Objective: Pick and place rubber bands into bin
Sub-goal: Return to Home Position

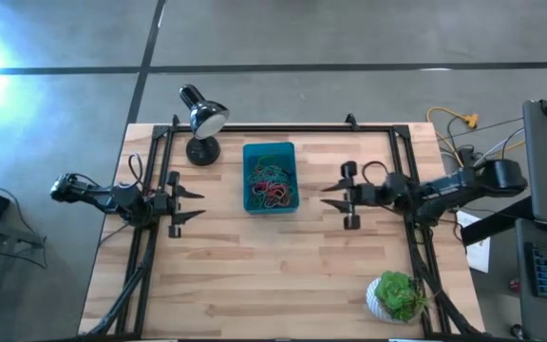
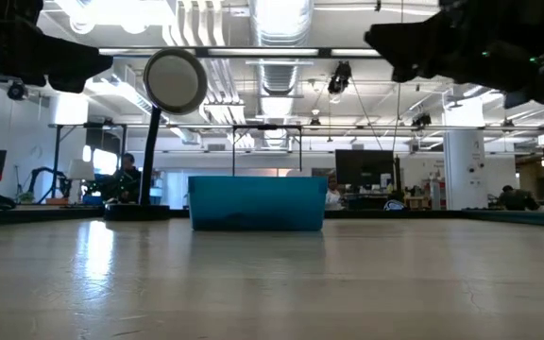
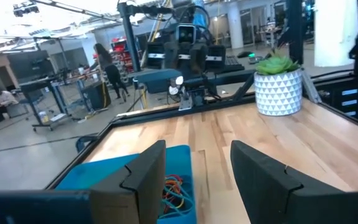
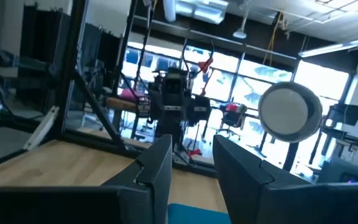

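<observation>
The left gripper and right gripper are hanging spread at mid-frame; both are clear of the bin of rubber bands.

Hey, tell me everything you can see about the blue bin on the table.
The bin is a small rectangular teal tray, plastic by the look, with low upright walls and an open top. It sits flat on the wooden table beside the black lamp. A tangle of rubber bands, red, green and blue, lies inside. The left gripper and right gripper hang open on either side, neither touching it.
</observation>
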